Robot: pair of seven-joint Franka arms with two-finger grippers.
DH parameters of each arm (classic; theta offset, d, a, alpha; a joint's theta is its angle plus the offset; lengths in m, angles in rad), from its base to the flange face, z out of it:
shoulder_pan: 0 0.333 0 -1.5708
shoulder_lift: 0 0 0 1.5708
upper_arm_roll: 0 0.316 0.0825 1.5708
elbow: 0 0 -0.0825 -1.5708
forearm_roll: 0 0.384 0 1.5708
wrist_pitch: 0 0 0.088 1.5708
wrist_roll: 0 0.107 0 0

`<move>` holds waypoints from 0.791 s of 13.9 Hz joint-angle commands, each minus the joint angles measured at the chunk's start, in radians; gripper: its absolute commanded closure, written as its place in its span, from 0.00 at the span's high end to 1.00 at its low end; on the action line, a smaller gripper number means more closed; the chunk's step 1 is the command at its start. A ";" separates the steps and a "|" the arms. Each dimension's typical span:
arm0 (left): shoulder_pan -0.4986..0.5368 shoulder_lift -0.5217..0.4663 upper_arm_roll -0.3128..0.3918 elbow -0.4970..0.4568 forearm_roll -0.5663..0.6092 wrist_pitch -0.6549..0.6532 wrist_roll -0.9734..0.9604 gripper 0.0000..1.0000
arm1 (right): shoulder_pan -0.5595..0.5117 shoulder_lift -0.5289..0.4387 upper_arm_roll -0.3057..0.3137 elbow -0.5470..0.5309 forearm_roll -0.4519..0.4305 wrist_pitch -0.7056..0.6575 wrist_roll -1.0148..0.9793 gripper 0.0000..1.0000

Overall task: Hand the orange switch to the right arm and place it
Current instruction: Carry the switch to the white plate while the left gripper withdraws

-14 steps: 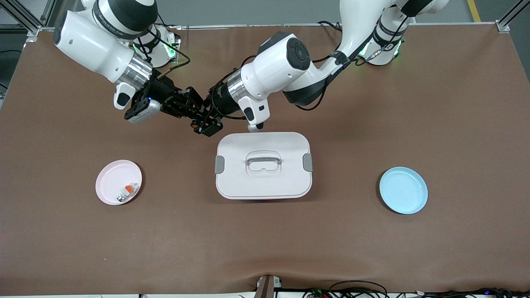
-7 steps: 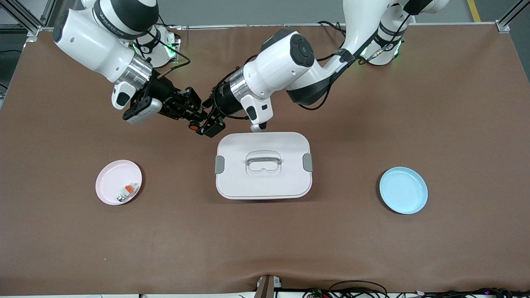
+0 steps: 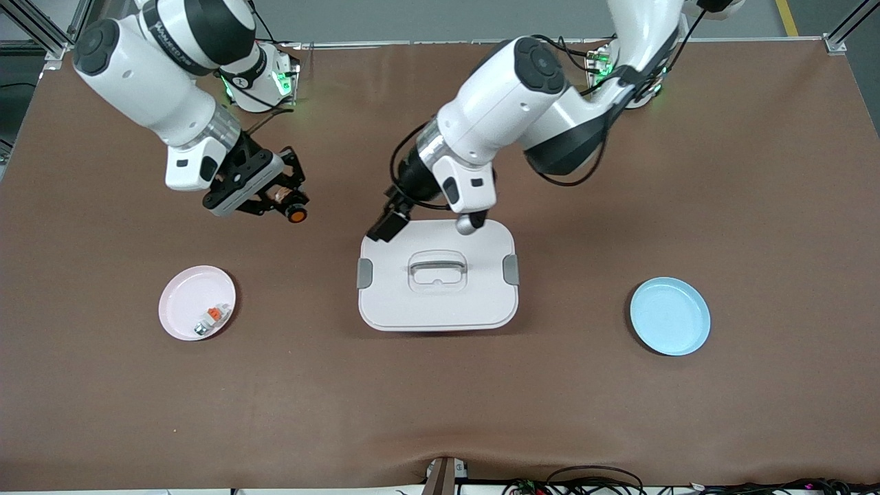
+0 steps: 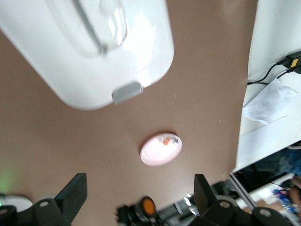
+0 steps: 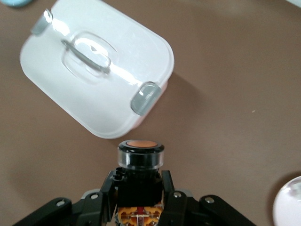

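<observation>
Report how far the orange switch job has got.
Done: the handover. The right gripper is shut on the orange switch; the left gripper is open and empty over the white box. In hand: carrying the switch above the table. Left: setting it down.

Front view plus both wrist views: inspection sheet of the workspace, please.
Surface: brown table, smooth at the edge nearest the front camera.
Job's things: orange switch in the right gripper, up over bare table.
Clutter: white lidded box mid-table; pink plate with a small white-grey piece with orange tab toward the right arm's end; blue plate toward the left arm's end.
Grippers: right gripper's jaws shut on the switch; left gripper with jaws open, empty, over the box's edge nearest the bases.
Cables: black leads on both arms; a bundle at the table's nearest edge.
Surroundings: metal frame posts at the corners.
</observation>
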 commanded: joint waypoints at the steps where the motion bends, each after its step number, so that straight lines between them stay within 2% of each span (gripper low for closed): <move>1: 0.079 -0.064 0.006 -0.015 0.052 -0.130 0.194 1.00 | -0.083 0.037 0.008 0.026 -0.098 -0.019 -0.244 0.00; 3: 0.142 -0.072 0.008 -0.015 0.063 -0.260 0.369 1.00 | -0.163 0.070 0.008 0.028 -0.139 -0.018 -0.422 0.00; 6: 0.226 -0.126 0.008 -0.027 0.152 -0.360 0.635 1.00 | -0.272 0.133 0.008 0.058 -0.139 -0.018 -0.660 0.00; 9: 0.337 -0.158 0.010 -0.027 0.184 -0.479 0.869 1.00 | -0.358 0.212 0.008 0.087 -0.139 -0.016 -0.849 0.00; 11: 0.381 -0.188 0.008 -0.026 0.280 -0.530 1.031 1.00 | -0.396 0.253 0.008 0.109 -0.139 -0.013 -0.939 0.00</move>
